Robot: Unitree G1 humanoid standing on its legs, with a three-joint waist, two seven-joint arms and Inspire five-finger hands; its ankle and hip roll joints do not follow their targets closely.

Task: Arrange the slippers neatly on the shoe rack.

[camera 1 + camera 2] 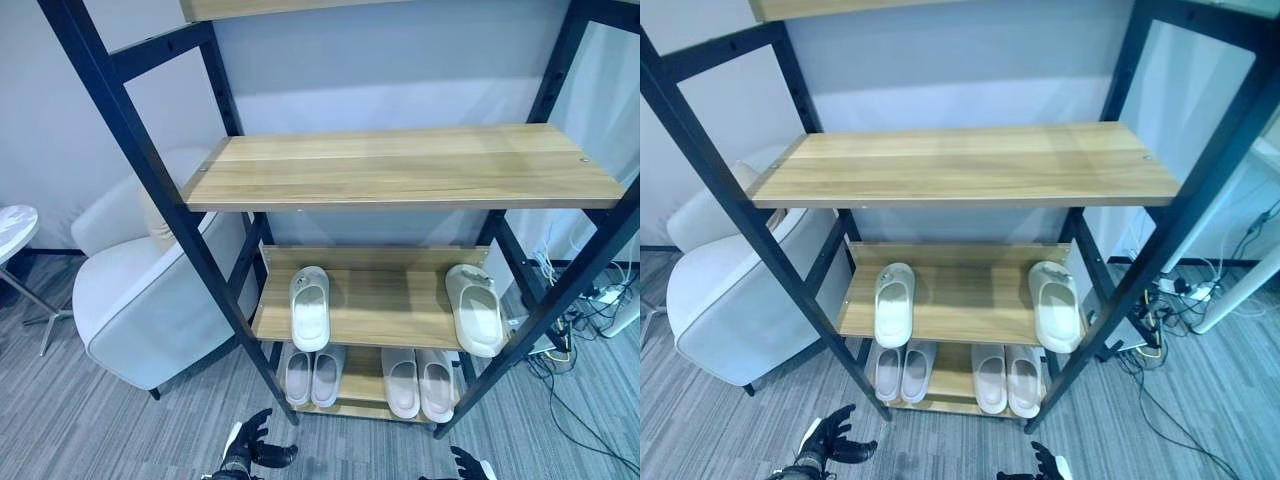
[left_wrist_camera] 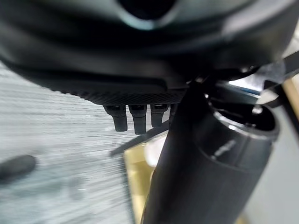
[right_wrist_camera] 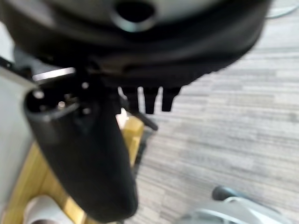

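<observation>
Left hand [image 1: 250,440] open, right hand [image 1: 468,464] — slippers [image 1: 309,307] racked

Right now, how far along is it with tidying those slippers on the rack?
Partly done, it seems. Two pairs sit side by side on the bottom shelf. Nothing is in hand: the left hand and right hand hang low and empty before the rack. Left: the middle shelf's two slippers lie far apart at opposite ends and probably need pairing.
</observation>
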